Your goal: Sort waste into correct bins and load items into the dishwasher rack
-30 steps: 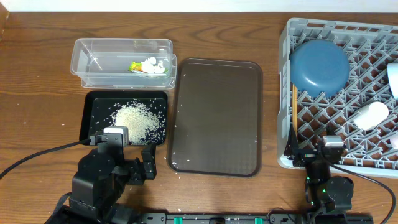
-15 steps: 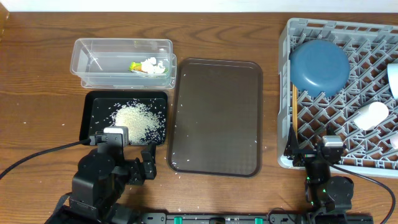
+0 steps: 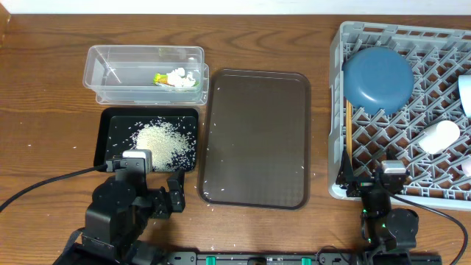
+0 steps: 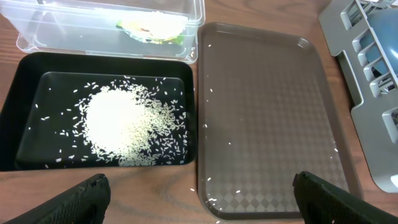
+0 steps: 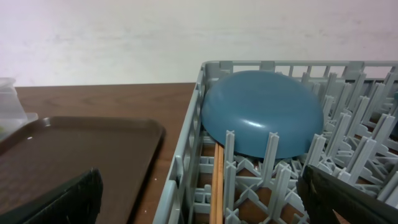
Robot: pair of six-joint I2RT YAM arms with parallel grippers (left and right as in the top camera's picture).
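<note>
Both your claws are spread wide and hold nothing: left claw (image 4: 199, 193) hangs near the black tray (image 4: 12, 124), right claw (image 5: 196, 196) at the rack's (image 5: 186, 149) near wall. Rice (image 4: 118, 127) is piled in the black tray; wrapper (image 3: 160, 78) and tissue (image 3: 179, 74) lie in the clear tub (image 3: 99, 70). You've got the blue dish (image 5: 261, 112) in the rack's far-left corner, chopsticks (image 5: 217, 180) along the left wall beside it, a white cup (image 3: 439, 136) further right.
</note>
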